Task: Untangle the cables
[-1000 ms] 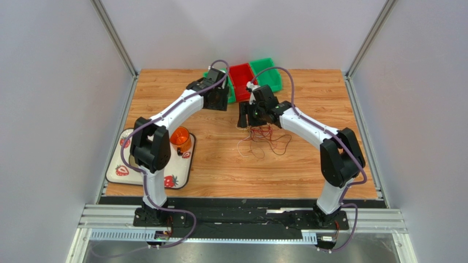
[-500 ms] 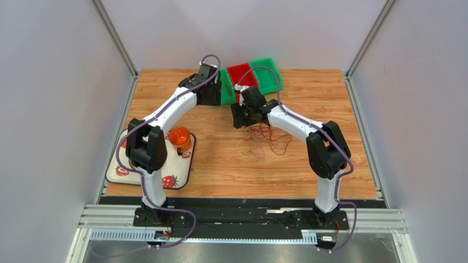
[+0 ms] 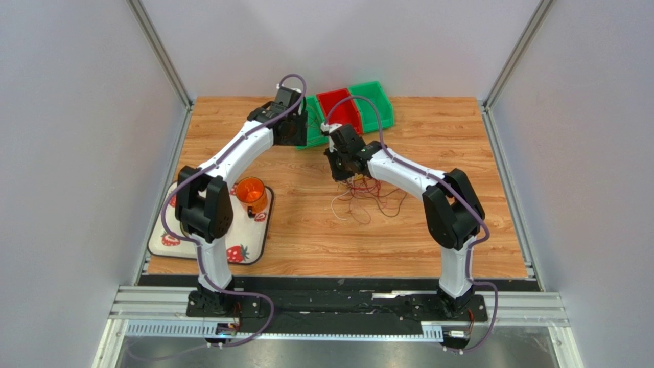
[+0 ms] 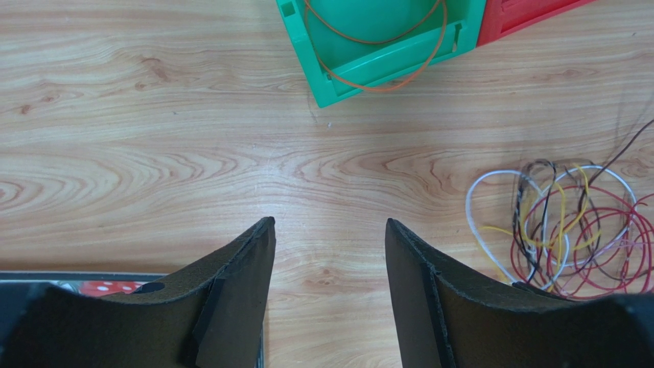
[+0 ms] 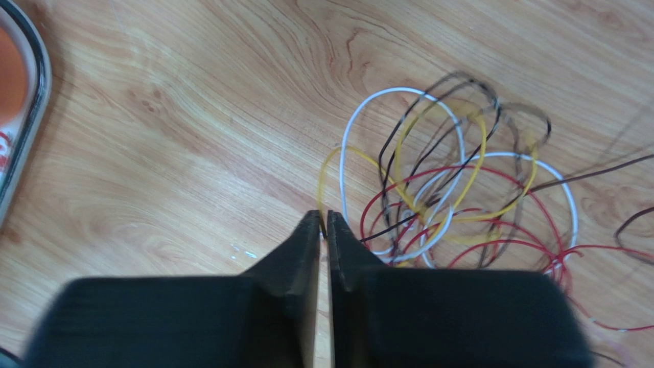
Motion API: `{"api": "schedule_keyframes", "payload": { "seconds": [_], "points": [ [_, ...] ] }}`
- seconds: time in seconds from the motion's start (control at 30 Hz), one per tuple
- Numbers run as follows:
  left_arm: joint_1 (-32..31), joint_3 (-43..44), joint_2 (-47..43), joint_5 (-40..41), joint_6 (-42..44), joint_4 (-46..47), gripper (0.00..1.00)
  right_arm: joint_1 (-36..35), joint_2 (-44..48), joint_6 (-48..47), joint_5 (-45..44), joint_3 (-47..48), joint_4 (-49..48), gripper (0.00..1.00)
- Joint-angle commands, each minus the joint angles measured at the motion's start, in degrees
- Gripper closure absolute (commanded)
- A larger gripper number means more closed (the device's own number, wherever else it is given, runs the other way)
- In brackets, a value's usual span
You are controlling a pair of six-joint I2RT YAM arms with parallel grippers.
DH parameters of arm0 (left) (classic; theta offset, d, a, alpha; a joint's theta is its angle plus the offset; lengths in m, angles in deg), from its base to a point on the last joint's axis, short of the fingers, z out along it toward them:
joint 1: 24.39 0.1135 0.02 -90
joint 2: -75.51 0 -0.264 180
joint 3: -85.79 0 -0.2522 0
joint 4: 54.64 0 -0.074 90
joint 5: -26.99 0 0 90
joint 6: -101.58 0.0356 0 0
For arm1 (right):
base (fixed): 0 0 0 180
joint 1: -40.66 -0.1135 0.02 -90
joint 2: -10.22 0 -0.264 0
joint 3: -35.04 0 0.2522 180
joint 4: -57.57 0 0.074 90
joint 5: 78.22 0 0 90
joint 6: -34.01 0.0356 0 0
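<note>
The cables [image 3: 370,193] lie as a loose tangle of red, yellow, white and dark thin wires on the wooden table, right of centre. My right gripper [image 3: 338,170] is at the tangle's left edge. In the right wrist view its jaws [image 5: 323,215] are almost together, with a yellow cable [image 5: 328,165] running in between the tips while the rest of the tangle [image 5: 453,195] lies to the right. My left gripper [image 4: 326,224] stands open over bare wood near the green bin [image 4: 361,75], with nothing between its fingers. An orange cable [image 4: 372,43] loops in that bin.
Three bins stand at the back: a green one [image 3: 315,129], a red one [image 3: 338,103] and another green one [image 3: 376,98]. An orange cup [image 3: 251,192] sits on a strawberry-print tray [image 3: 173,239] at the left front. The cable tangle [image 4: 572,230] lies right of my left gripper.
My right gripper has moved left and down to the tangle's edge and closed from wide open onto the yellow cable. My left arm moved a little left and back, still open.
</note>
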Motion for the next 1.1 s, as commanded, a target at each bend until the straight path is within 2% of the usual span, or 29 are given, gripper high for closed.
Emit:
{"api": "schedule_keyframes", "payload": {
  "seconds": [0.0, 0.2, 0.3, 0.37, 0.47, 0.53, 0.63, 0.7, 0.77, 0.93, 1.03, 1.07],
  "points": [
    [0.47, 2.24, -0.45, -0.5, -0.25, -0.2, 0.38, -0.65, 0.85, -1.02, -2.69, 0.86, 0.79, 1.0],
    [0.82, 2.16, 1.48, -3.48, -1.56, 1.73, 0.39, -0.91, 4.09, 0.74, -4.18, 0.43, 1.76, 1.0],
    [1.35, 5.31, 5.69, -1.39, -4.46, 0.69, 0.37, -0.91, 6.55, 2.5, -4.8, -0.89, 1.59, 1.0],
    [2.14, 10.22, 8.16, 2.13, -5.87, -0.89, 0.36, -0.83, 7.44, 4.07, -4.71, -2.03, 1.68, 1.0],
    [2.49, 19.09, 13.69, 7.05, -6.49, -3.17, 0.3, -0.83, 9.19, 5.31, -3.04, -3.26, 1.59, 1.0],
    [2.84, 28.14, 19.4, 9.85, -7.02, -6.16, 0.3, -0.83, 11.03, 5.66, -2.52, -4.32, 2.03, 0.89],
    [4.51, 37.1, 26.26, 9.18, -8.86, -9.95, 0.34, -0.91, 13.5, 5.67, -1.99, -6.25, 2.11, 0.82],
    [5.56, 39.67, 29.16, 7.86, -9.66, -9.43, 0.39, -1.0, 15.7, 5.58, -2.34, -7.22, 2.46, 0.79],
    [5.75, 41.0, 31.36, 7.32, -9.05, -8.99, 0.43, -0.91, 17.1, 5.49, -2.51, -7.4, 2.9, 0.76],
    [5.83, 43.38, 33.74, 6.45, -7.9, -8.64, 0.44, -0.83, 18.25, 5.4, -3.04, -6.96, 3.08, 0.72],
    [5.83, 42.5, 34.1, 5.22, -7.37, -7.24, 0.53, -0.74, 18.43, 5.23, -3.74, -6.79, 2.99, 0.7],
    [5.83, 41.89, 33.84, 4.17, -6.41, -6.45, 0.64, -0.74, 18.43, 5.23, -4.01, -6.7, 3.08, 0.7]
  ]
}}
